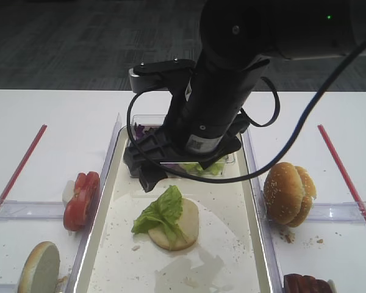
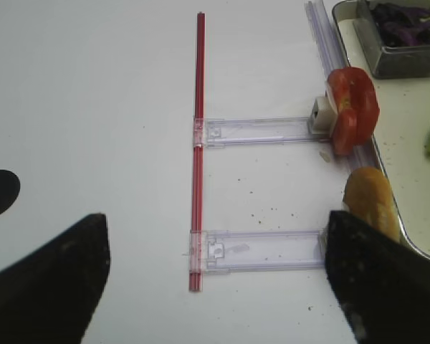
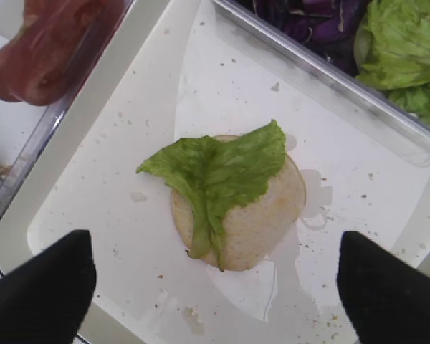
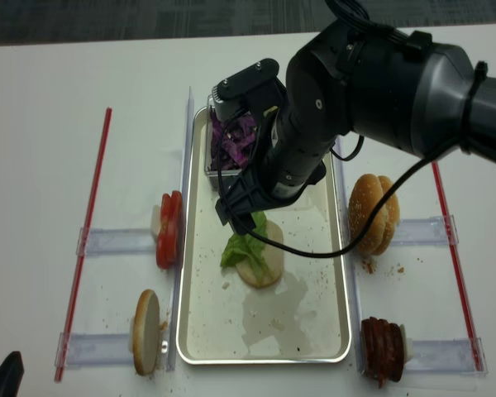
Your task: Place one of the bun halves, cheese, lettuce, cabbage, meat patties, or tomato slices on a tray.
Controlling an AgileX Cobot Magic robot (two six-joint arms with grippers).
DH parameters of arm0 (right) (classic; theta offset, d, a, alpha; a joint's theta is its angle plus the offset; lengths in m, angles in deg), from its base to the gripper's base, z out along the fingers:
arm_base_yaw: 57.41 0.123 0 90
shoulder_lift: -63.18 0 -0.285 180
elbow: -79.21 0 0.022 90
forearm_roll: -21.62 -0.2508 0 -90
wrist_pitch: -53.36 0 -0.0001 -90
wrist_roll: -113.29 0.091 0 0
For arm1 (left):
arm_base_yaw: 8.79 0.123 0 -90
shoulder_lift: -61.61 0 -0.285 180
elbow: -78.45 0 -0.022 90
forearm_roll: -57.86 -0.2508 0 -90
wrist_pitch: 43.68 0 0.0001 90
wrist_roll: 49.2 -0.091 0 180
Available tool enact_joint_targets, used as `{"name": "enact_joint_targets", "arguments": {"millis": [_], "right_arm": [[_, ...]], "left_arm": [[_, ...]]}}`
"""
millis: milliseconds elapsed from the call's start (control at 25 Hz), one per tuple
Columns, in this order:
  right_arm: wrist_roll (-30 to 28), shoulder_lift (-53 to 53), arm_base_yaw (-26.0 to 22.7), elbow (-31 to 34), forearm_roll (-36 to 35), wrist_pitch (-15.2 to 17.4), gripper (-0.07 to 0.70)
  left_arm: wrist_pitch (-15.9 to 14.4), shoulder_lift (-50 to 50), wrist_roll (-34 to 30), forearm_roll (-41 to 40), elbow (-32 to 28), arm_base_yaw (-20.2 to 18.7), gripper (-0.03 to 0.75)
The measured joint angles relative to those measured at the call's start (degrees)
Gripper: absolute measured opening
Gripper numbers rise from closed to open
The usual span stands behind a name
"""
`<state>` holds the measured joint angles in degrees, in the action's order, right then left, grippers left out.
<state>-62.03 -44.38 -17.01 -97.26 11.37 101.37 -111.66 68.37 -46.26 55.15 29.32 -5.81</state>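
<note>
A bright green crinkled lettuce leaf (image 3: 218,175) lies draped over a pale cream, flat-faced round bun half (image 3: 254,218), covering its left part and hanging past the edge. Both sit near the middle of the long silvery metal tray (image 1: 107,201), whose whitish floor is flecked with crumbs. At the tray's far end stands a small clear tub (image 3: 322,72) holding dark purple shredded cabbage (image 4: 234,141) and more green leaves.

The right gripper (image 3: 218,283) hangs above the bun and leaf, its black fingers (image 3: 39,290) spread wide on either side, touching nothing.

Beside the tray's left rim, red glossy tomato slices (image 1: 81,200) stand as a short roll in a clear plastic holder (image 2: 258,130), and another pale bun disc (image 1: 39,267) stands on edge nearer the front. To the right, golden-brown sesame-seeded bun domes (image 1: 288,193) stand on edge, with dark reddish-brown meat patties (image 4: 381,349) further forward. Red strips (image 2: 198,150) run along the white worktop (image 1: 55,116) on each side.

The left gripper (image 2: 215,276) hovers over the worktop, left of the tray, its dark fingers (image 2: 46,287) wide apart and empty.
</note>
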Motion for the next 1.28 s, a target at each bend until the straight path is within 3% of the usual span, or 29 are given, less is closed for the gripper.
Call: {"name": "enact_joint_targets", "arguments": {"millis": [200, 400, 680, 1080, 1280], "right_arm": [[0.1, 0.0, -0.4, -0.1, 0.6, 0.1, 0.692], [0.1, 0.0, -4.8, -1.1, 0.5, 1.4, 0.692], [-1.0, 0.0, -16.6, -2.3, 3.0, 3.1, 0.692], [-2.5, 0.0, -38.7, -2.3, 5.0, 4.0, 0.692], [-4.7, 0.0, -43.6, -2.3, 5.0, 5.3, 0.689]], "left_arm": [[0.0, 0.0, 0.0, 0.0, 0.0, 0.0, 0.564], [0.0, 0.0, 0.0, 0.0, 0.0, 0.0, 0.564], [0.0, 0.0, 0.0, 0.0, 0.0, 0.0, 0.564], [0.0, 0.0, 0.0, 0.0, 0.0, 0.0, 0.564], [0.0, 0.0, 0.0, 0.0, 0.0, 0.0, 0.564]]}}
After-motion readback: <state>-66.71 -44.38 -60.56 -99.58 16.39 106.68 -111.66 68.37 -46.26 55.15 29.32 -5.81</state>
